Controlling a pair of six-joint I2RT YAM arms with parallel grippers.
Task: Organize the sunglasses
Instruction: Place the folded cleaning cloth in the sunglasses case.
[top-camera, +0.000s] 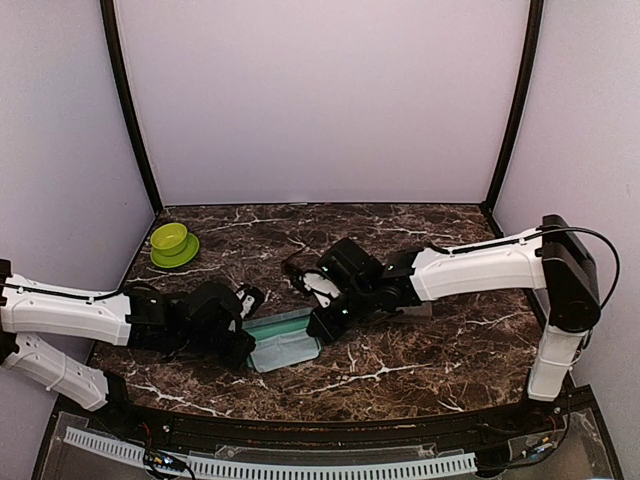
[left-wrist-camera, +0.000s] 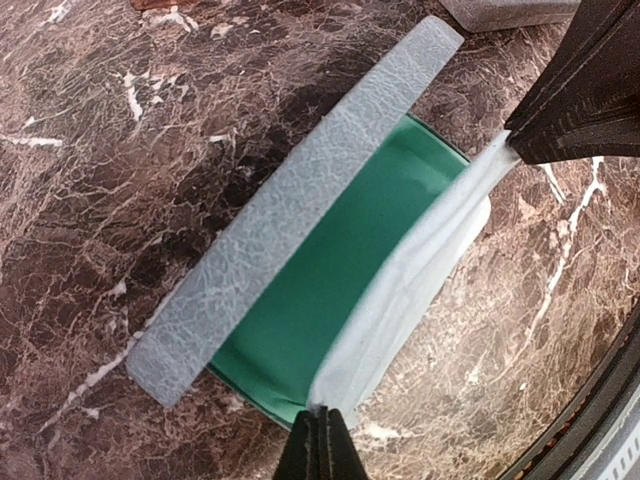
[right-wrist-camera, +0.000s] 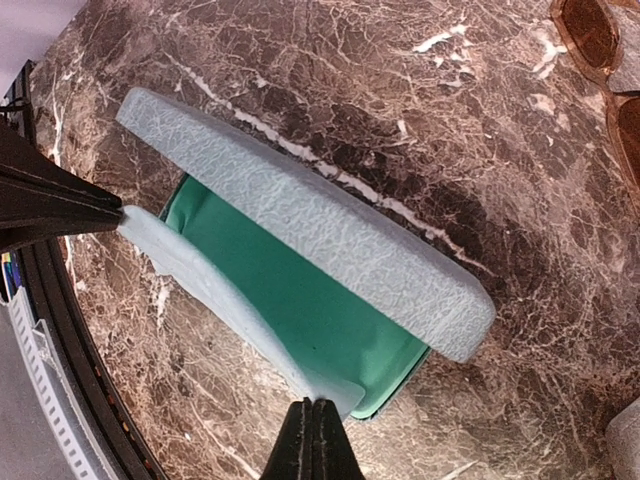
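An open blue-grey case with green lining lies on the marble table between the arms, seen from above as case. A light-blue cloth stretches along its open edge. My left gripper is shut on one corner of the cloth, and my right gripper is shut on the other corner, where the cloth ends. From above, the left gripper and right gripper flank the case. Sunglasses with reddish-brown lenses lie on the table beyond the case.
A second, grey-beige case lies partly under the right arm, its corner showing as case. A green bowl on a green plate stands at the back left. Walls enclose the table on three sides.
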